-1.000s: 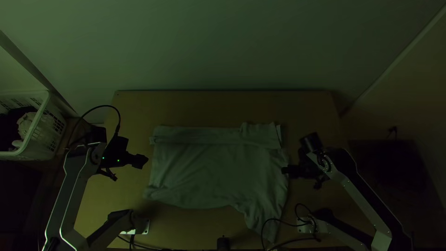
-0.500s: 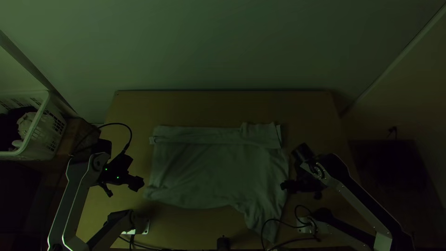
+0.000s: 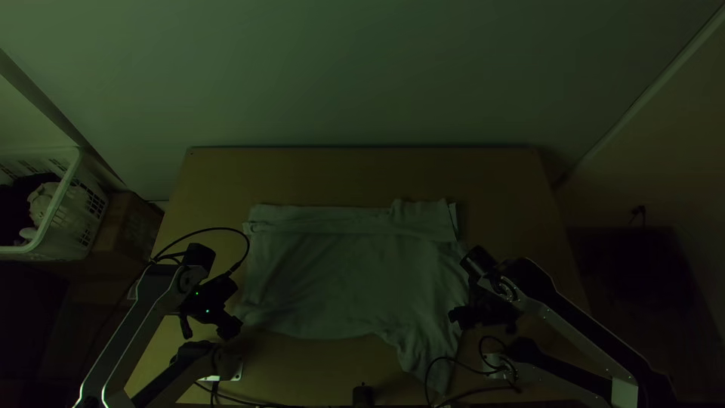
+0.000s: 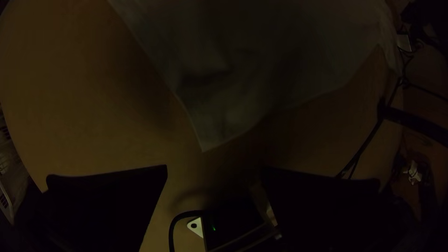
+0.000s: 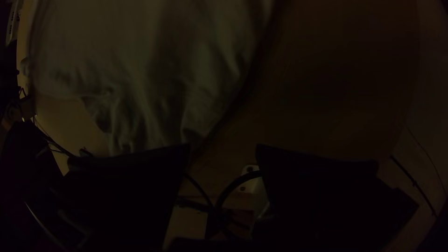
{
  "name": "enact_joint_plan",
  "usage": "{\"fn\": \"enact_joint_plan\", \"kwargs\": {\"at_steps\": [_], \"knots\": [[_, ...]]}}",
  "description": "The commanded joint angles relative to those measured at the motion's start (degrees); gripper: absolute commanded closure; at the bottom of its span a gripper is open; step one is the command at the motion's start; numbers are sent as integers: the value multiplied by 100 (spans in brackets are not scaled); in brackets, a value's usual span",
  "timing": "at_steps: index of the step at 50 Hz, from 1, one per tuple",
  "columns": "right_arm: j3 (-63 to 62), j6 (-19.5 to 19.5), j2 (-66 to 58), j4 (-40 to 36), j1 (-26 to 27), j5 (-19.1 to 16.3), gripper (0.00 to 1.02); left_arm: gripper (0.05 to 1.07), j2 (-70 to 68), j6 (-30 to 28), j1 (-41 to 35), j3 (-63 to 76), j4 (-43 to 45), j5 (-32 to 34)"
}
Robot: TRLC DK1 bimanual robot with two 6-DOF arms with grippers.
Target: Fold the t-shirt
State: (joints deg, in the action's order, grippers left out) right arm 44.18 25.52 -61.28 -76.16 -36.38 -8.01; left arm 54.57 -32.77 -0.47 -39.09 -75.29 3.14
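Here, lower left in frame, my left end effector (image 3: 229,327) gapes wide, empty. Mid-frame, the soft, wrinkled t-shirt (image 3: 347,276) lies oblong on the wooden counter (image 3: 362,177), long axis left to right, one tapered flap (image 3: 424,361) pointing down-frame. Lower right, my right end effector (image 3: 459,317) stands open, gripping nothing.

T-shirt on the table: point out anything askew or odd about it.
The t-shirt lies uneven: a wrinkled flap juts from its near right side toward the near edge of the table, breaking the otherwise boxy outline. In the top view, a black cable crosses that flap; I can't tell if they touch.
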Motion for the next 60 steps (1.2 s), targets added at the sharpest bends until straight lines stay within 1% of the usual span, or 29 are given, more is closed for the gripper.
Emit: {"fn": "enact_joint_plan", "kwargs": {"at_steps": [1,4,6,10,12,14,16,19,20,21,23,25,28,29,30,34,37,49,53,54,57,58,60], "knots": [[-217,182,98,-101,-27,-34,37,11,221,96,-94,139,84,-50],[-226,182,90,-83,-18,-34,37,11,353,140,-146,156,119,-50],[-235,269,63,-74,-18,-43,37,11,432,210,-217,156,234,-50],[-279,296,19,-30,-9,-157,35,12,546,342,-392,191,366,-41],[-314,296,2,-22,-9,-245,30,14,643,412,-489,235,480,-41],[-340,296,-25,-22,-36,-306,28,17,731,447,-524,288,559,-41],[-367,287,-60,14,-62,-350,28,20,854,447,-551,332,576,-32],[-384,278,-139,40,-115,-412,28,21,1039,535,-586,341,638,-32],[-384,278,-165,40,-150,-438,28,23,1100,544,-595,332,620,-24],[-393,278,-192,57,-203,-447,28,28,1170,553,-603,332,629,-15],[-419,296,-218,128,-282,-456,28,41,1232,606,-595,332,726,20],[-446,296,-262,189,-335,-509,28,62,1232,570,-595,332,823,179],[-481,305,-324,286,-379,-570,28,95,1144,307,-630,341,902,442],[-498,305,-332,321,-387,-605,28,103,1109,219,-682,341,919,530],[-507,305,-359,347,-387,-632,28,105,1065,175,-744,350,919,565],[-542,305,-464,435,-475,-755,28,105,845,69,-832,429,1069,592],[-569,305,-526,497,-537,-772,28,105,801,69,-832,437,1086,592],[-753,296,-693,769,-695,-992,29,105,801,52,-691,385,1165,583],[-815,252,-816,813,-704,-1124,29,105,819,34,-630,358,1165,583],[-824,243,-842,822,-704,-1141,31,105,819,25,-630,358,1165,583],[-841,234,-921,910,-739,-1141,43,105,819,25,-586,332,1165,583],[-850,226,-921,954,-739,-1141,49,105,819,25,-568,332,1165,583],[-885,234,-930,1068,-774,-1141,55,105,819,8,-533,323,1165,574]]}}
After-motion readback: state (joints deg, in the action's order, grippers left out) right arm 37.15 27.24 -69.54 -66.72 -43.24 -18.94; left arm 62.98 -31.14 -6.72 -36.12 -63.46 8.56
